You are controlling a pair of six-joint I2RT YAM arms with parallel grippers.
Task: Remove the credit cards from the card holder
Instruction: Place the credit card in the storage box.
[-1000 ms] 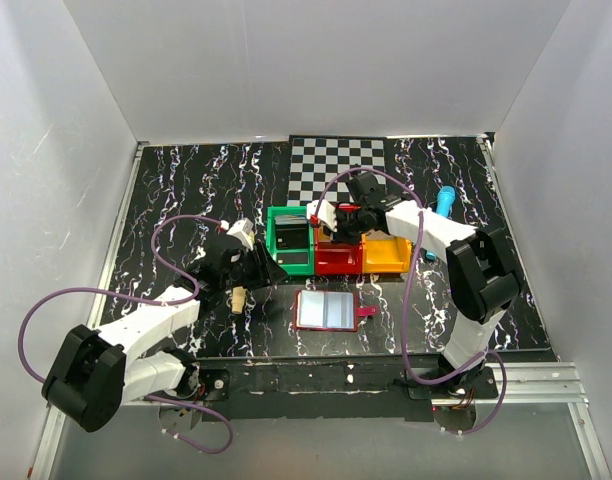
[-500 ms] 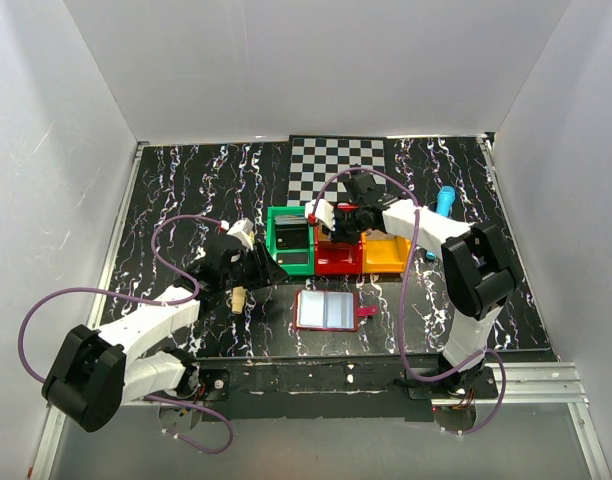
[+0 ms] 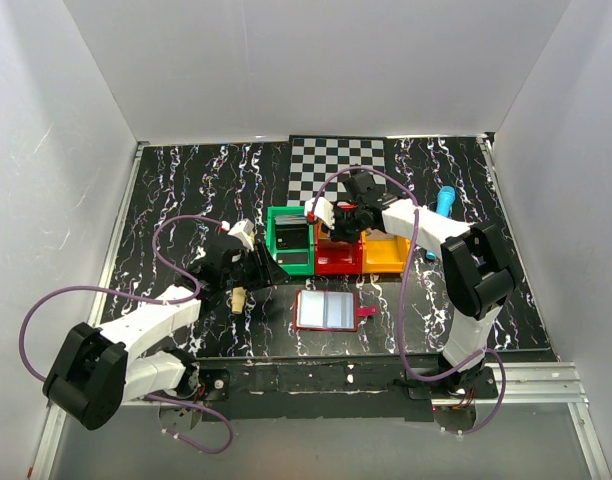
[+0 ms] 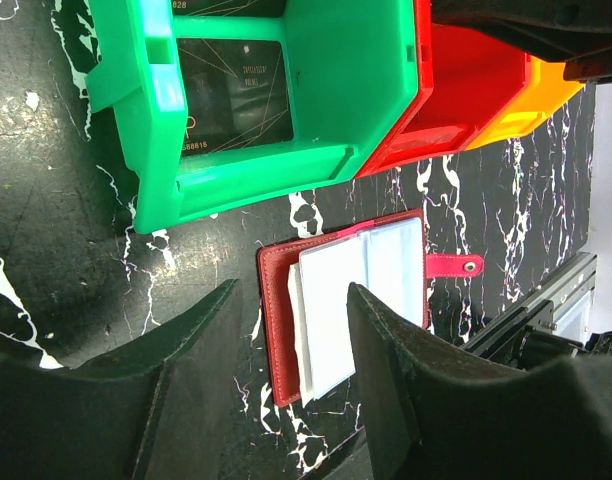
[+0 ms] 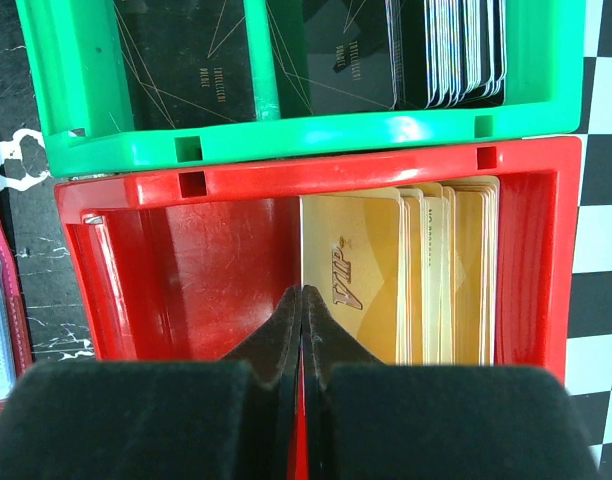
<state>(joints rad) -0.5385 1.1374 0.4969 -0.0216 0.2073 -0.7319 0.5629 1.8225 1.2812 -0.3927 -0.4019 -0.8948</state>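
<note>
Card holder (image 3: 327, 311) lies open on the table (image 3: 186, 190). Left tool (image 4: 293, 295): fingers apart, empty. Right tool (image 5: 302, 300): fingers together, above the red bin (image 5: 186, 250) holding gold cards (image 5: 386, 270).

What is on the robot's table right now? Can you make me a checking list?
Surface: black marbled table, with a checkerboard patch at the back.
Job's things: card holder lies open and flat, in front of the bins and apart from them. Dark cards are in the green bin; gold cards are in the red bin.
Clutter: orange bin; blue tube at the right.
Grippers: left gripper open, empty, near the green bin; right gripper shut on a gold card, over the red bin.
Cables: purple cables loop off both arms.
Surroundings: white walls on three sides.
</note>
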